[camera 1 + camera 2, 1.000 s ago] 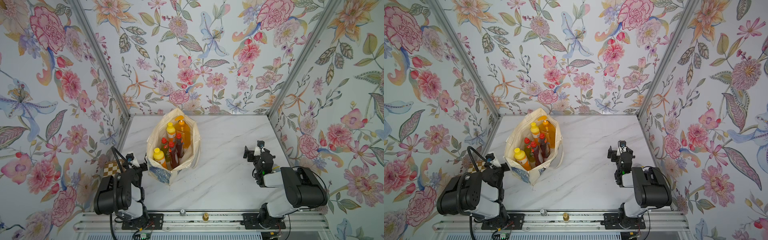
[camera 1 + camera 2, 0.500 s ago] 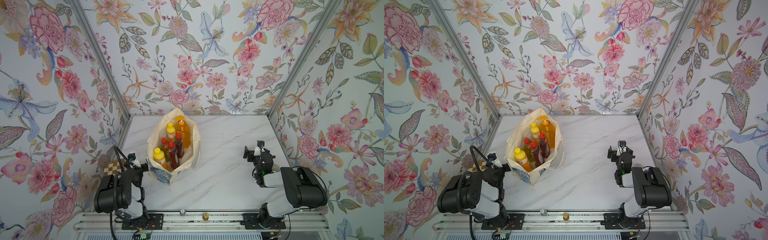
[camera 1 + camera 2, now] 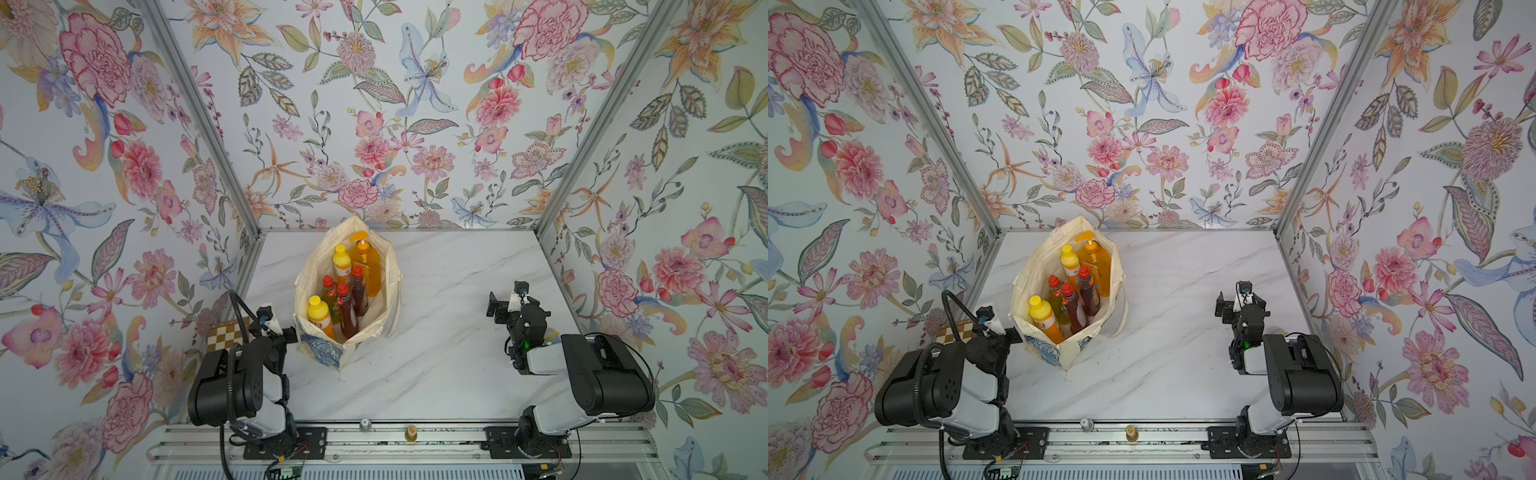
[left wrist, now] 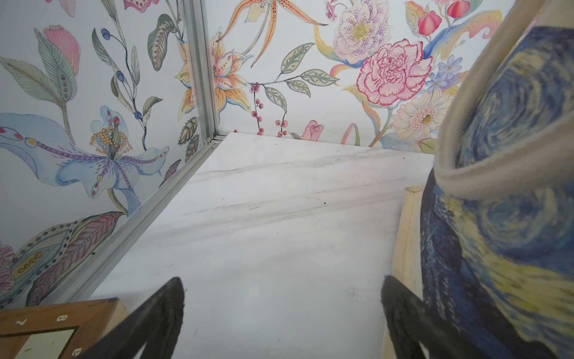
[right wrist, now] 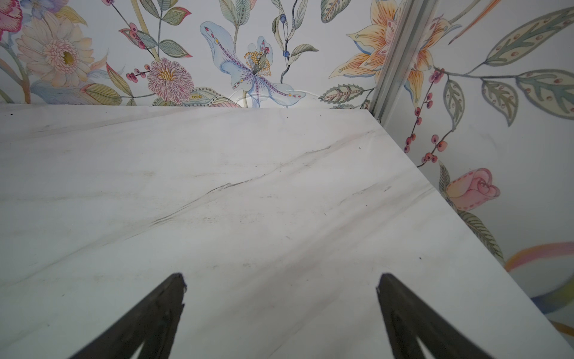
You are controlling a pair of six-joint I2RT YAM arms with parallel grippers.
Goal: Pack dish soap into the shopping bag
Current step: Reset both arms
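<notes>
Dish soap (image 3: 347,297): six bottles standing upright inside shopping bag (image 3: 311,270); left gripper (image 4: 281,286), right gripper (image 5: 279,281) both gaping wide, holding nothing.

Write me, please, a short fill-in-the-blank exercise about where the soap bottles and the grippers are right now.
1. All ___ dish soap bottles stand inside the shopping bag.
2. The two orange bottles have ___ caps.
3. The jaws of the left gripper and the right gripper stand ___, with nothing between them.
4. The shopping bag stands close beside the ___ gripper.

Missing words: six; yellow; open; left.
</notes>
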